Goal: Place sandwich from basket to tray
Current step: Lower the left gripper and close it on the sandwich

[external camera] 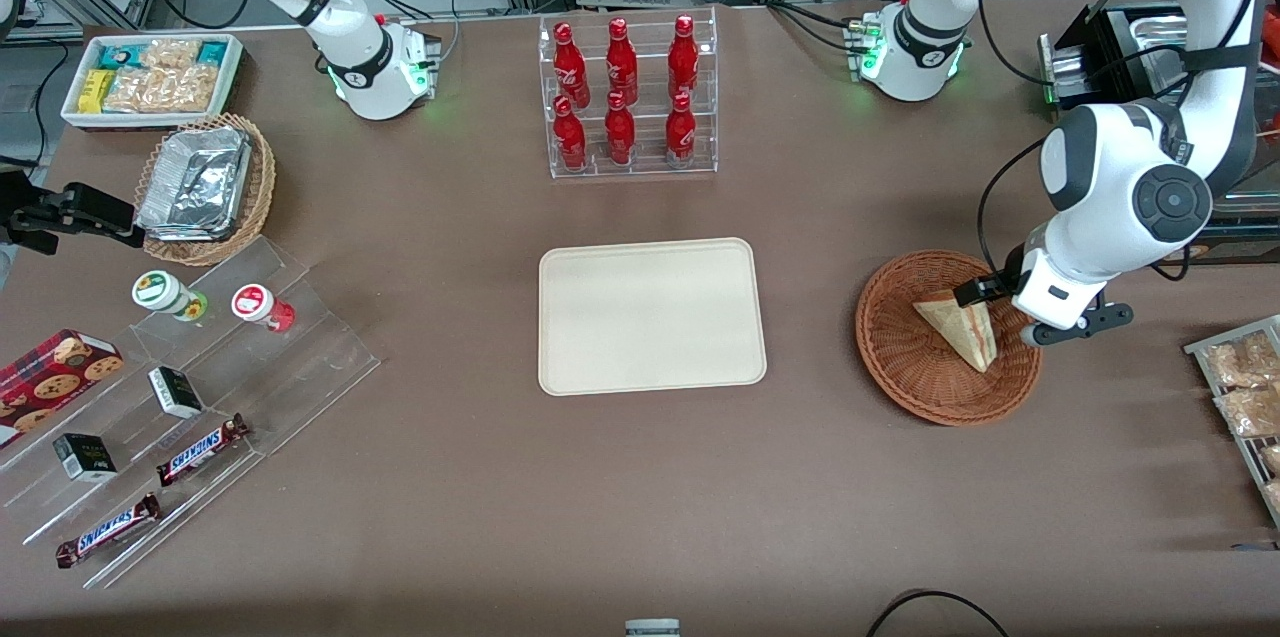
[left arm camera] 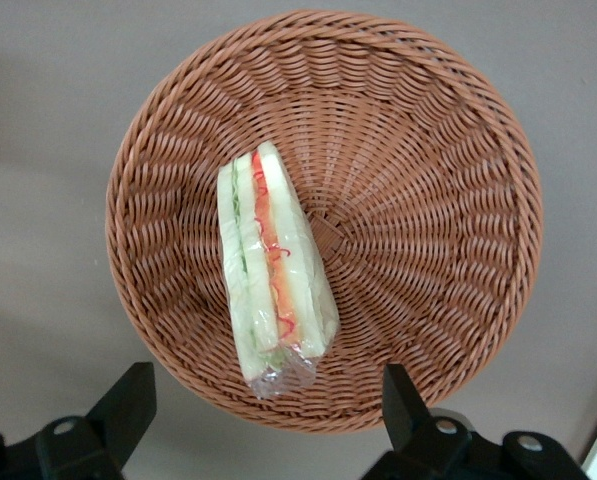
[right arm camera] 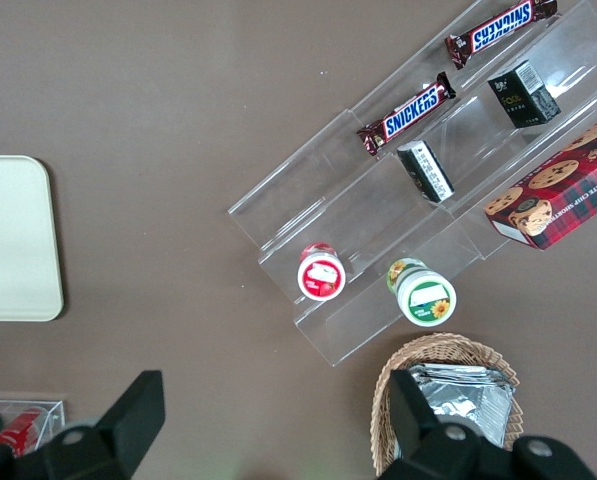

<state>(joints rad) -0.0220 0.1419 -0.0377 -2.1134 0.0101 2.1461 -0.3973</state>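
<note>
The sandwich (external camera: 962, 327), a plastic-wrapped wedge of pale bread with red and green filling, lies in the round reddish-brown wicker basket (external camera: 900, 357) toward the working arm's end of the table. My gripper (external camera: 1038, 315) hangs well above the basket's rim, beside the sandwich. In the left wrist view the gripper (left arm camera: 263, 398) is open, its black fingers (left arm camera: 128, 400) spread wide over the sandwich's (left arm camera: 273, 270) wrapped end and the basket's (left arm camera: 428, 200) rim, touching neither. The cream tray (external camera: 650, 317) lies bare at the table's middle; its corner (right arm camera: 13, 240) shows in the right wrist view.
A clear rack of red bottles (external camera: 628, 97) stands farther from the front camera than the tray. Toward the parked arm's end are a tan basket with foil containers (external camera: 205, 187), a white snack bin (external camera: 150, 77) and an acrylic stand with Snickers bars (external camera: 190, 387). Snack packets (external camera: 1245, 387) lie near the basket.
</note>
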